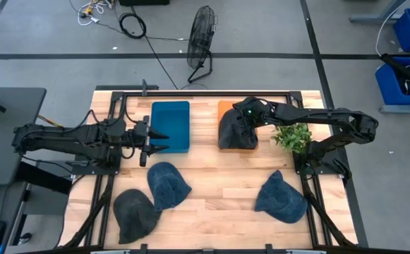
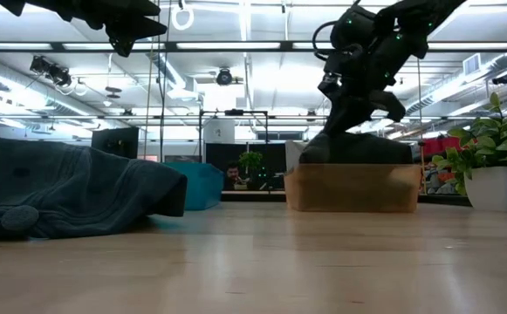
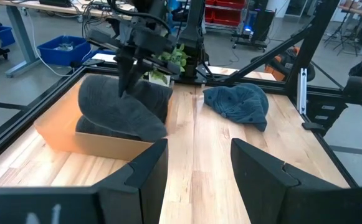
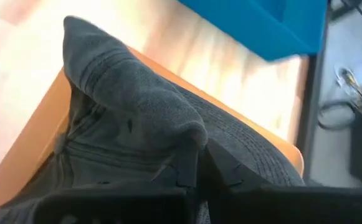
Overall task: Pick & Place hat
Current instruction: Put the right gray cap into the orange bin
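A dark grey hat [image 1: 234, 131] sits in the orange box [image 1: 224, 107] at the far middle of the table and bulges above its rim [image 2: 353, 174]. My right gripper [image 4: 197, 163] stands over it, pointing down, shut on its cloth. My left gripper [image 1: 164, 140] hangs open above the blue bin's near edge [image 1: 171, 149], touching nothing. Three more hats lie flat on the table: a blue one [image 1: 168, 185], a dark grey one [image 1: 134, 215] and another blue one [image 1: 281, 197]. My right gripper pinches a raised fold of the dark grey hat's crown [image 4: 168, 134] between its two fingers [image 4: 187, 171], coming from above and pointing down. The hat rests in the orange box, its lower part [image 3: 121, 121] lying on the box's near wall.
A blue bin [image 1: 171, 125] stands left of the orange box. A potted plant [image 1: 293, 135] sits close under my right arm. Black frame rails [image 1: 106, 190] run along both table sides. Bare wood [image 1: 222, 190] lies between the near hats.
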